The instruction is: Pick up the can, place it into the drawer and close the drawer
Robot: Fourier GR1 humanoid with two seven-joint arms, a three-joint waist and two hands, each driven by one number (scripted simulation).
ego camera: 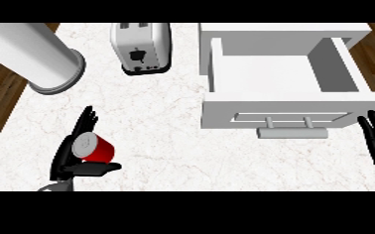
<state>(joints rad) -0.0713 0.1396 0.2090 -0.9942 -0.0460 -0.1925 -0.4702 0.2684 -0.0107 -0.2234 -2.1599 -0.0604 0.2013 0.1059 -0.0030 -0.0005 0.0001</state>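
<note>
In left robot hand, red can

Pale veined marble tabletop, glossy red can with metal lid, white toaster, matt white drawer, dark wood floor, matt black hand

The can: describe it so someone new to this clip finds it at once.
Start at the white marble counter and go to its lower left corner. There the left hand has its fingers stretched out beside the can. It is the only red thing in view, with a silver top.
</note>
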